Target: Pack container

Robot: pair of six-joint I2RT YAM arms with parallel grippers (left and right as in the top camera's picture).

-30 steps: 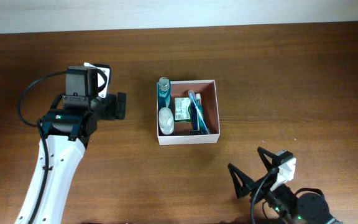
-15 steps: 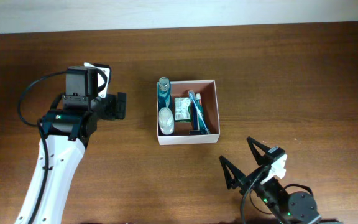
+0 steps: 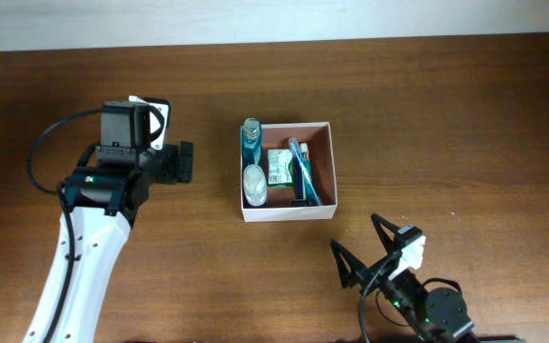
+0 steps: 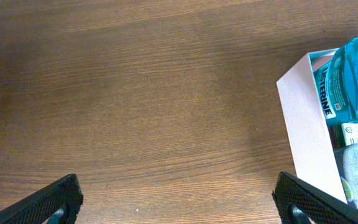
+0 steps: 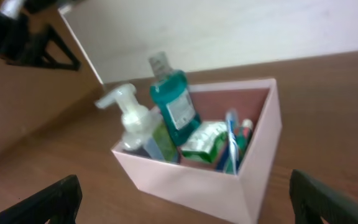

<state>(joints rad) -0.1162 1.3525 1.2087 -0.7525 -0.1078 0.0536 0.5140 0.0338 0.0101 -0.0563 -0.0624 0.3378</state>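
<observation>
Right pincer (image 3: 354, 232): shifted left along the near edge of the tabletop (image 3: 446, 114) since the earlier frame; spread wide, holding nothing.
Left pincer (image 4: 176, 180): spread wide, holding nothing.
Container (image 3: 289, 215): mid-tabletop, right of the left pincer, far side of the right pincer, apart from both.
Contents: teal mouthwash bottle (image 3: 251, 143), pump bottle (image 3: 254, 183), green packet (image 3: 277, 166), blue toothbrush (image 3: 299, 171).

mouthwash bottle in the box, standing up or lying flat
Upright. In the right wrist view the mouthwash bottle stands cap up inside the container, beside the pump bottle.
</observation>
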